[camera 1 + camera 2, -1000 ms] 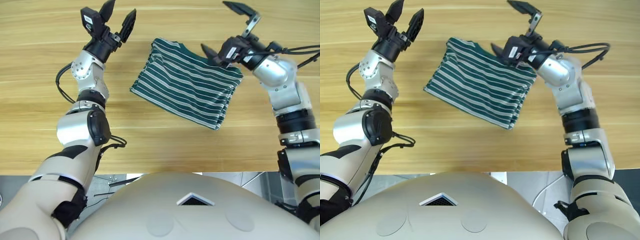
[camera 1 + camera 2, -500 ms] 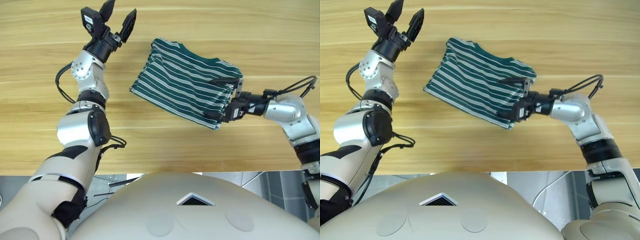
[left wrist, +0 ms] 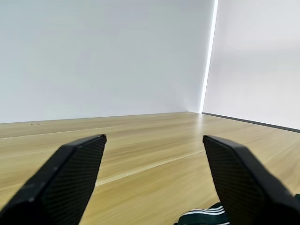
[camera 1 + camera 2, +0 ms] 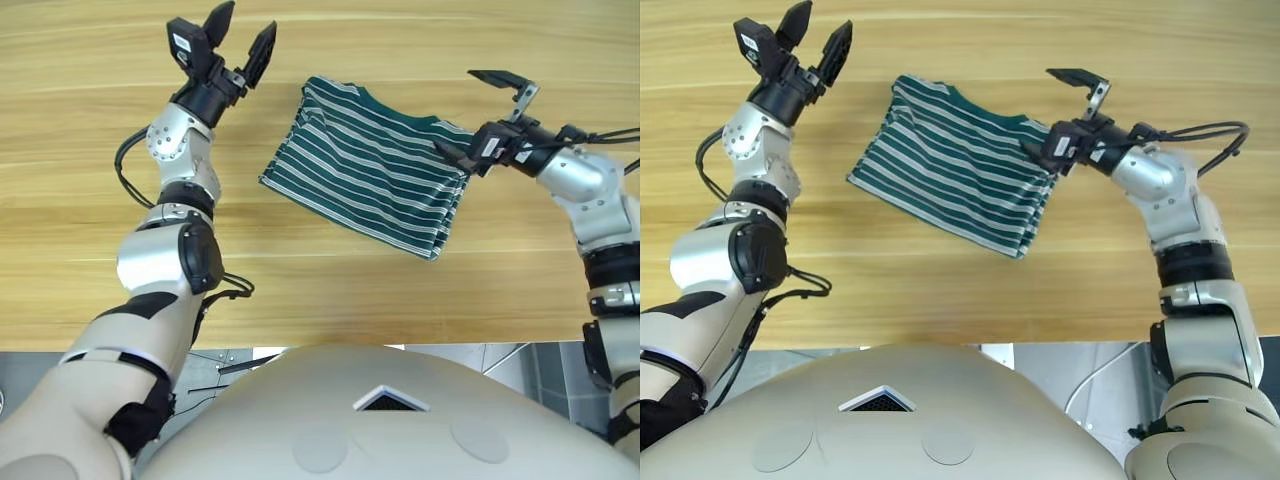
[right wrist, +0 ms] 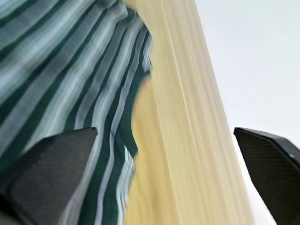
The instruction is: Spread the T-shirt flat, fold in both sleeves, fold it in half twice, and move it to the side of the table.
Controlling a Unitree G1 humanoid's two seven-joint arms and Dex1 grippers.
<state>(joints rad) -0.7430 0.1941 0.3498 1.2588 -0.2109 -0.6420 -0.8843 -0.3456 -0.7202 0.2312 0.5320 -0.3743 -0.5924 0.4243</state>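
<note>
The T-shirt, green with white stripes, lies folded into a compact slanted rectangle on the wooden table. My right gripper is open at the shirt's far right corner; one finger hangs over the shirt's right edge and the other stands out over bare wood. The right wrist view shows the striped cloth beside that open gripper, with nothing held. My left gripper stands open above the table, to the left of the shirt's far corner. A small piece of shirt shows beneath its fingers.
Bare wood surrounds the shirt on all sides. The table's front edge runs close to my body. A pale wall rises beyond the table's far side.
The right gripper dropped to the shirt's near right corner half a second ago and has swung back up to its far right corner, still open. The shirt and left arm have barely moved.
</note>
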